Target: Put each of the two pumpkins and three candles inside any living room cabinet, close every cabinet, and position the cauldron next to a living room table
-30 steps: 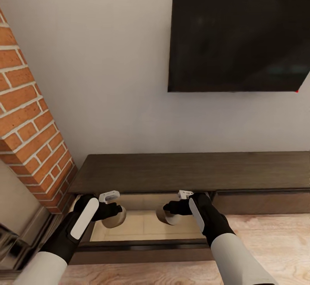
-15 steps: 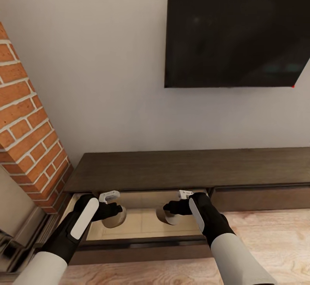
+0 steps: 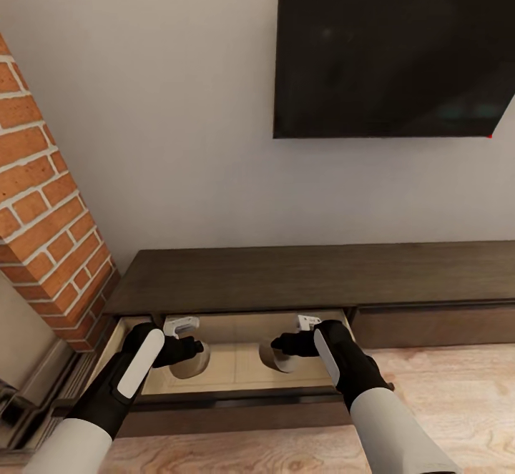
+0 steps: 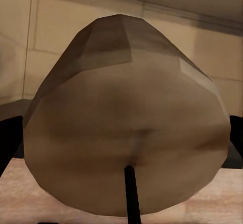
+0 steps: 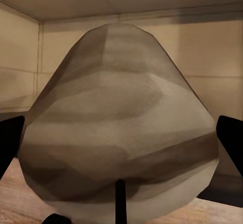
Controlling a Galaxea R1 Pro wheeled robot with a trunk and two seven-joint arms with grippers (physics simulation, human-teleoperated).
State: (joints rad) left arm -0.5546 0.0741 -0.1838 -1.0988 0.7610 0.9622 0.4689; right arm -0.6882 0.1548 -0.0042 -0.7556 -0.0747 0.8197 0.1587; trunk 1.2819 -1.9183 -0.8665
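The dark-brown cabinet [image 3: 307, 277] runs along the wall, and its left pull-out drawer [image 3: 236, 367] stands open with a pale beige inside. My left gripper [image 3: 194, 354] is shut on a cream-beige candle [image 3: 192, 361] over the drawer's left half. In the left wrist view that candle [image 4: 126, 133] sits between the dark fingers [image 4: 9, 143]. My right gripper [image 3: 280, 351] is shut on a second candle [image 3: 280, 361] over the drawer's middle. The right wrist view has this candle [image 5: 119, 143] close up against the drawer's back wall. No pumpkin, cauldron or table is in view.
A black TV [image 3: 393, 48] hangs on the white wall above the cabinet. A red brick column [image 3: 43, 216] stands at the left, close to the drawer's end. The right drawer front [image 3: 429, 325] is shut. Wood floor [image 3: 443, 402] lies to the right.
The head view has shifted, so the TV sits higher and the brick column further left. Both grippers and their candles still sit over the open drawer.
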